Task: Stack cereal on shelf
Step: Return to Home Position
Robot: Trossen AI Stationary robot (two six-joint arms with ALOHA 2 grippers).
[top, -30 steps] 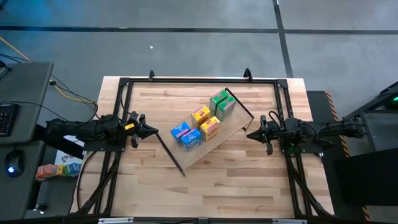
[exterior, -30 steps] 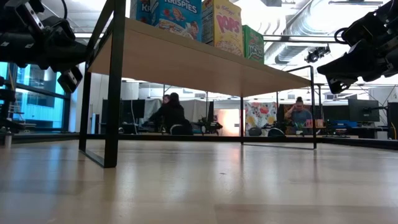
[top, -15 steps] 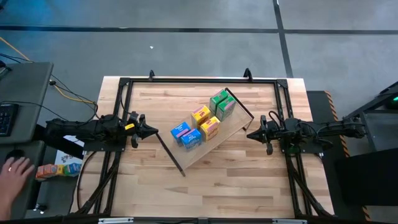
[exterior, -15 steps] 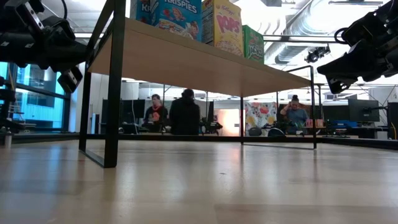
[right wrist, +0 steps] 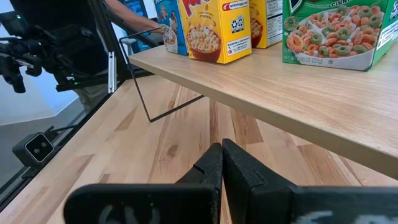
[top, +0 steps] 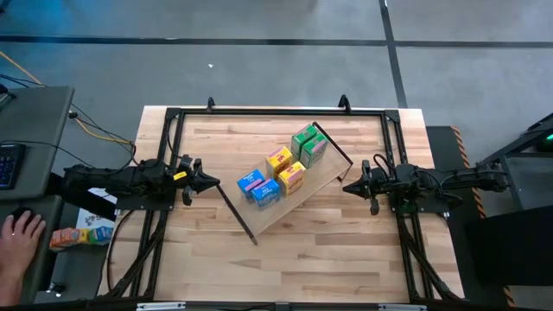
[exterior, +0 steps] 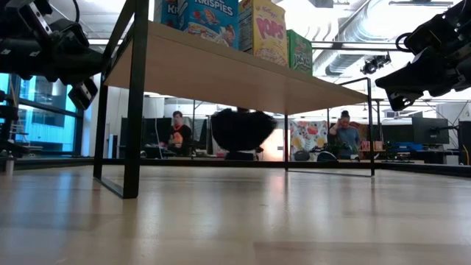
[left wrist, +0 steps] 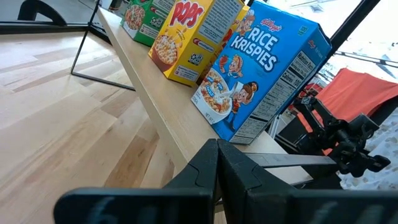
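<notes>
The light-wood shelf point(top: 298, 194) stands slantwise in the middle of the table on thin dark end panels. Several small cereal boxes stand upright on it: blue ones point(top: 257, 187) at its near-left end, yellow ones point(top: 286, 168) in the middle, green ones point(top: 308, 144) at its far-right end. In the left wrist view the blue Rice Krispies box point(left wrist: 264, 71) is nearest; in the right wrist view a green box point(right wrist: 333, 31) is. My left gripper point(top: 216, 182) hovers shut, left of the shelf. My right gripper point(top: 346, 187) hovers shut, right of it. Neither touches anything.
A dark metal frame point(top: 276, 111) runs round the tabletop. A person's hand point(top: 19, 238) rests beside the table's left side, near small coloured things point(top: 79, 235). People move in the room beyond the table point(exterior: 239, 132). Bare tabletop lies on the near side of the shelf.
Both arms have kept still and the boxes have stayed in place. A person's hand has come into view left of the table. People in the room behind have walked about.
</notes>
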